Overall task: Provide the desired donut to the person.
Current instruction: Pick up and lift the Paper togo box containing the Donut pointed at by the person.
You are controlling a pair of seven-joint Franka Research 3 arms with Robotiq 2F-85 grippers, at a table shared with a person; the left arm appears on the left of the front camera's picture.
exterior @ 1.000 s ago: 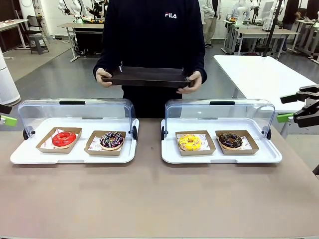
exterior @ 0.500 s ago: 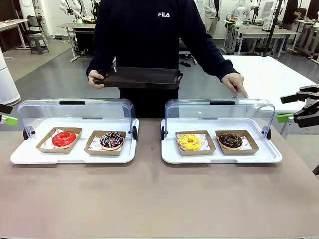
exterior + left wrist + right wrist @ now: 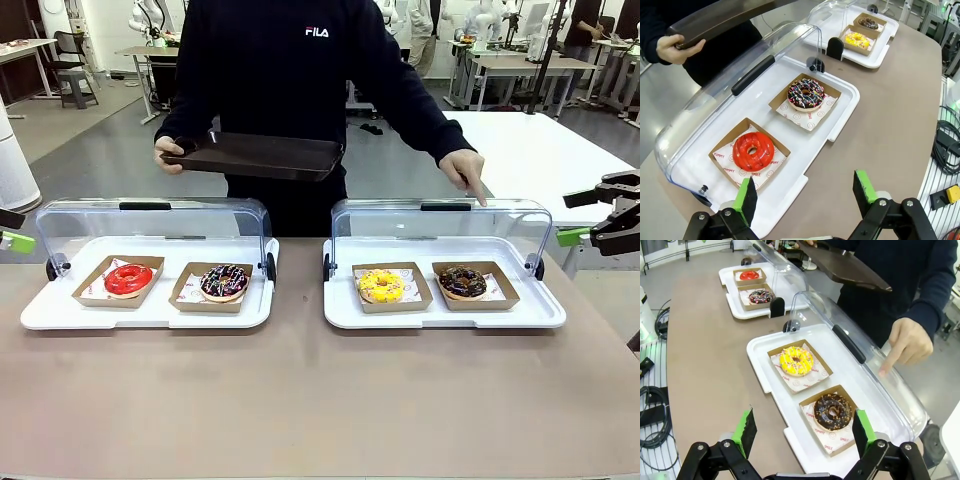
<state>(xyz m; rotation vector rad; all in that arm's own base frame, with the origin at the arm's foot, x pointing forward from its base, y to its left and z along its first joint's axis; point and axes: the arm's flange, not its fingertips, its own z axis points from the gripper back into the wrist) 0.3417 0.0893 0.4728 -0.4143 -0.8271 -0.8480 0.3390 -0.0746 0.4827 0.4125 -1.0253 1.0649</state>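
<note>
Four donuts sit in cardboard boats on two white trays. A red donut (image 3: 128, 279) and a dark sprinkled donut (image 3: 224, 281) lie on the left tray (image 3: 60, 312). A yellow donut (image 3: 381, 286) and a chocolate donut (image 3: 462, 281) lie on the right tray (image 3: 540, 312). The person (image 3: 290, 70) stands at the far side, holds a dark serving tray (image 3: 255, 155) in one hand and points a finger (image 3: 478, 192) down over the chocolate donut (image 3: 832, 411). My left gripper (image 3: 807, 192) hangs open beside the left tray's end. My right gripper (image 3: 804, 432) hangs open beside the right tray's end, apart from the donuts.
Each tray has a clear hinged lid (image 3: 150, 222) raised at its far side, with a black handle on top. The brown tabletop (image 3: 300, 400) stretches bare in front of the trays. A white table (image 3: 530, 150) stands behind on the right.
The person let go of the dark tray with one hand, reached that hand to the right and now points down over the right tray. The dark tray shifted left. Neither arm moved.
</note>
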